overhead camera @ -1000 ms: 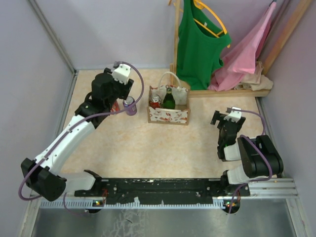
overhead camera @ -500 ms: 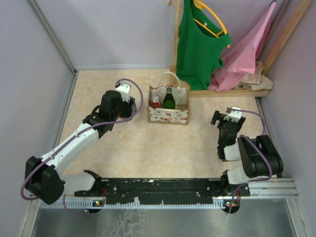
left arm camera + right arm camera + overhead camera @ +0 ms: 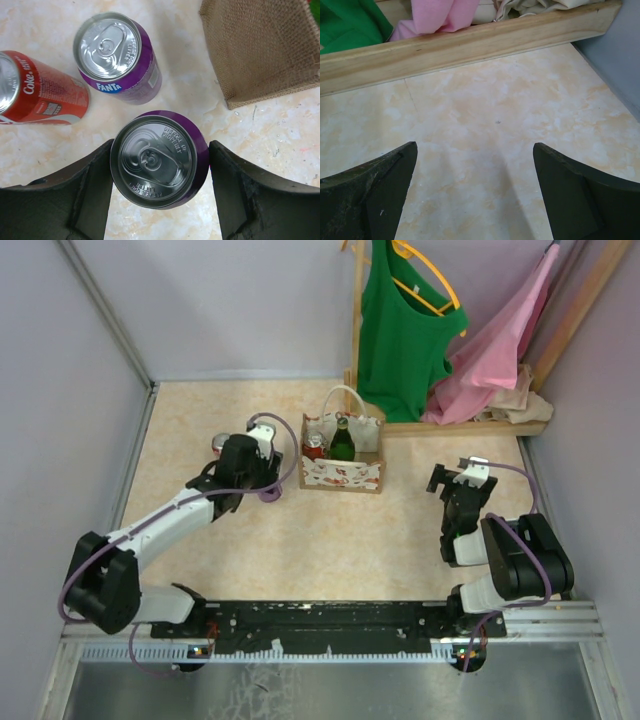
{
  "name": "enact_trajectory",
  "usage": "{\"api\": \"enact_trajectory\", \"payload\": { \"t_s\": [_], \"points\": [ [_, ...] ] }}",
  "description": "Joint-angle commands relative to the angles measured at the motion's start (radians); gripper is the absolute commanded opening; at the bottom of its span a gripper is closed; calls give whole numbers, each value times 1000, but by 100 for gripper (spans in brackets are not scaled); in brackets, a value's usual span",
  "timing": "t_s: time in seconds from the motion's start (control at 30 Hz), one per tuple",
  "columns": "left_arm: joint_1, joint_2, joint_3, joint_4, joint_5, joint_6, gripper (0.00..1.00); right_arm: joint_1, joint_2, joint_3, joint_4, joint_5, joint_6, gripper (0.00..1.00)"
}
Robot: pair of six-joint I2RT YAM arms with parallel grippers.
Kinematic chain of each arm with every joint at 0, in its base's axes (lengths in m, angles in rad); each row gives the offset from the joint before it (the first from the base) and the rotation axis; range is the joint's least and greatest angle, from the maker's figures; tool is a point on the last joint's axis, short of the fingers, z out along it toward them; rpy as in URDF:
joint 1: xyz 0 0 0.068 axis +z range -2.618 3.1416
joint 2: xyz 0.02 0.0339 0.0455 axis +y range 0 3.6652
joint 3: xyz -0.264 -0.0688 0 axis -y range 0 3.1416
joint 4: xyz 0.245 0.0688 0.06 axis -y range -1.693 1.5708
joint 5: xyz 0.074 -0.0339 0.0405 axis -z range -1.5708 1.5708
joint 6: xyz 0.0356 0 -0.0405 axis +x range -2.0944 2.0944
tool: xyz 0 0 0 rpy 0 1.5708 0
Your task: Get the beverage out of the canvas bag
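Note:
The canvas bag (image 3: 341,475) stands at the table's middle back, and its burlap corner (image 3: 260,50) also shows in the left wrist view. Inside it are a green bottle (image 3: 342,443) and a red can (image 3: 314,447). Just left of the bag, my left gripper (image 3: 262,480) (image 3: 159,165) is shut on an upright purple can (image 3: 159,159) (image 3: 270,493). One finger sits on each side of the can, low over the table. My right gripper (image 3: 452,480) (image 3: 474,150) is open over bare tabletop with nothing between its fingers.
A purple Fanta can (image 3: 117,57) and a red Coke can (image 3: 35,95) (image 3: 219,445) stand just beyond the held can. A wooden rack base (image 3: 470,42) holds a green top (image 3: 400,330) and a pink garment (image 3: 500,350) at the back right. Walls close in on both sides.
My left arm has come down and a little nearer with the purple can in its grip, from raised beside the bag to low over the table. The right arm has not moved.

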Motion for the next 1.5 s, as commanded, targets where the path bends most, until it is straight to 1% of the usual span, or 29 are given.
{"api": "enact_trajectory", "payload": {
  "t_s": [0.0, 0.2, 0.27, 0.47, 0.5, 0.57, 0.63, 0.67, 0.73, 0.77, 0.9, 1.03, 1.13, 1.2, 1.3, 1.37, 1.47],
  "points": [
    [-6, 33, 10, 116, 3, -10, 1, -5, -8, 22, 42, 3, 0, 99],
    [-25, 84, 4, 144, -27, 13, 1, -5, -8, 22, 42, 3, -2, 99],
    [-35, 95, 3, 152, -30, 19, 4, -5, -8, 22, 42, 4, -1, 99],
    [-70, 112, 3, 149, -72, 32, 23, -5, -8, 22, 42, 2, -1, 99],
    [-74, 116, 6, 142, -79, 31, 33, -5, -8, 22, 42, 3, -1, 99],
    [-79, 119, 9, 131, -91, 31, 50, -5, -8, 22, 42, 3, -1, 99],
    [-81, 119, 11, 123, -95, 25, 70, -5, -8, 22, 42, 2, 0, 99],
    [-81, 119, 11, 119, -95, 24, 78, -5, -8, 22, 42, 4, -1, 99],
    [-82, 110, 12, 112, -95, 21, 90, -5, -8, 22, 42, 4, -1, 99],
    [-84, 104, 15, 110, -93, 22, 92, -5, -8, 22, 41, 4, 0, 99],
    [-85, 74, 37, 103, -82, 32, 96, -5, -8, 21, 42, 4, 0, 99],
    [-87, 30, 104, 80, -55, 45, 96, -5, -8, 22, 42, 3, -1, 99],
    [-91, -5, 164, 84, -37, 62, 93, -5, -8, 22, 42, 3, 0, 99],
    [-97, -29, 190, 125, -20, 84, 90, -5, -8, 22, 42, 4, 0, 99],
    [-101, -52, 220, 209, 40, 101, 81, -5, -8, 22, 42, 3, 0, 99],
    [-102, -34, 257, 246, 106, 108, 77, -5, -8, 22, 42, 4, 0, 99],
    [-105, 34, 320, 269, 188, 111, 77, -5, -8, 22, 42, 3, -1, 99]
  ]
}}
